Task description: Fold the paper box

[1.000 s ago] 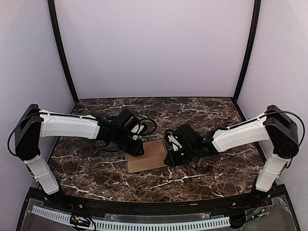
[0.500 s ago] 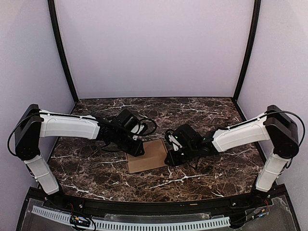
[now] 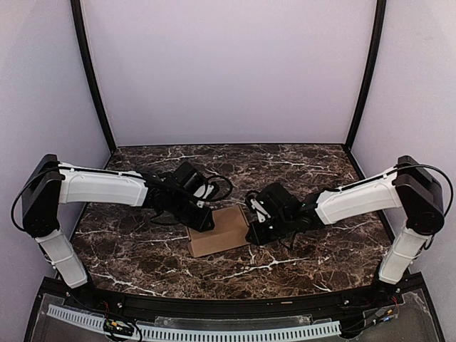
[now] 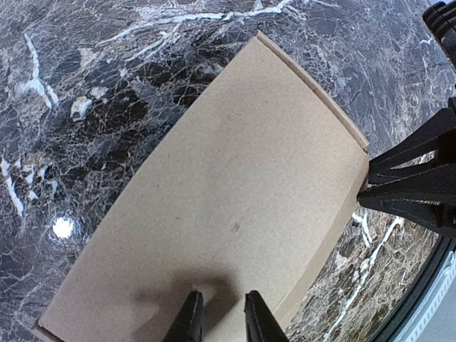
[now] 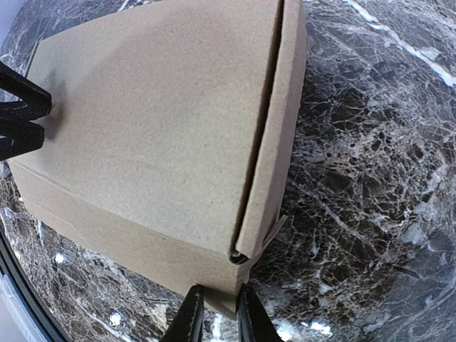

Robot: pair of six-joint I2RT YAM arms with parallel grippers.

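The paper box (image 3: 222,232) is a closed, flat brown carton lying on the dark marble table (image 3: 299,160) between the two arms. My left gripper (image 3: 204,222) has its fingers nearly together, tips resting on the box's top panel (image 4: 235,185) near its left end; nothing is between them (image 4: 219,317). My right gripper (image 3: 252,234) is at the box's right end. In the right wrist view its fingers (image 5: 191,313) close on the lower corner of the box's side wall (image 5: 157,128), beside a slightly gaping end flap (image 5: 267,178).
The right gripper's black fingers (image 4: 410,182) show at the box's far edge in the left wrist view, and the left gripper's fingers (image 5: 21,117) show at the far end in the right wrist view. Purple walls enclose the table.
Almost nothing. The right wrist has shifted very slightly; the box and the left arm stay where they were.
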